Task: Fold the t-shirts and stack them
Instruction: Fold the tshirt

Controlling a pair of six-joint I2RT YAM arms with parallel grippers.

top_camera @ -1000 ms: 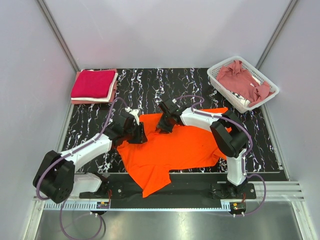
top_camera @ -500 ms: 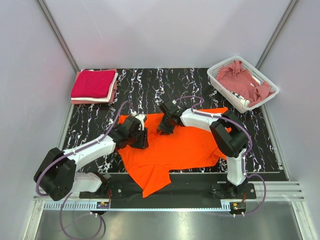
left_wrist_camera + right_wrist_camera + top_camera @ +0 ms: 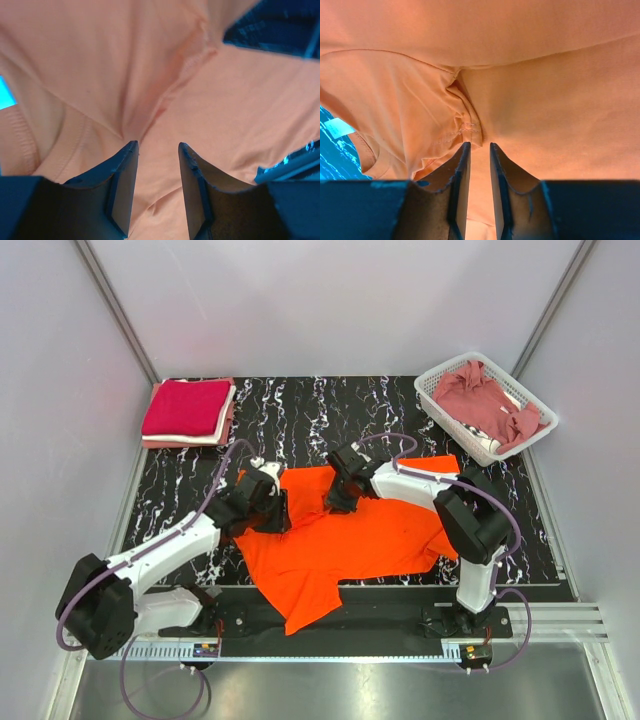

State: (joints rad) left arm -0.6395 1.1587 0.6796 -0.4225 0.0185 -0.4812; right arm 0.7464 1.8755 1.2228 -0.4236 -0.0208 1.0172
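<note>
The bright orange t-shirt [image 3: 350, 535] lies spread and creased on the black marbled mat. My left gripper [image 3: 268, 508] is low over its upper left part. In the left wrist view the left gripper [image 3: 157, 145] has its jaws a little apart, with smooth orange cloth [image 3: 165, 75] showing between them. My right gripper [image 3: 338, 498] is at the shirt's upper middle. In the right wrist view the right gripper [image 3: 479, 145] has its jaws nearly together on the cloth, and a bunched seam [image 3: 462, 125] sits at the tips. Folded crimson and pale pink shirts [image 3: 187, 412] are stacked at the back left.
A white lattice basket [image 3: 436, 390] at the back right holds a crumpled dusty rose shirt [image 3: 485, 400]. The orange shirt's lower corner [image 3: 300, 615] hangs past the mat's front edge, between the two arm bases. Grey walls close in both sides.
My left gripper dipped toward the shirt's middle and came back up to the left. My right gripper shifted slightly right and toward the front. The shirt's outline has hardly changed.
</note>
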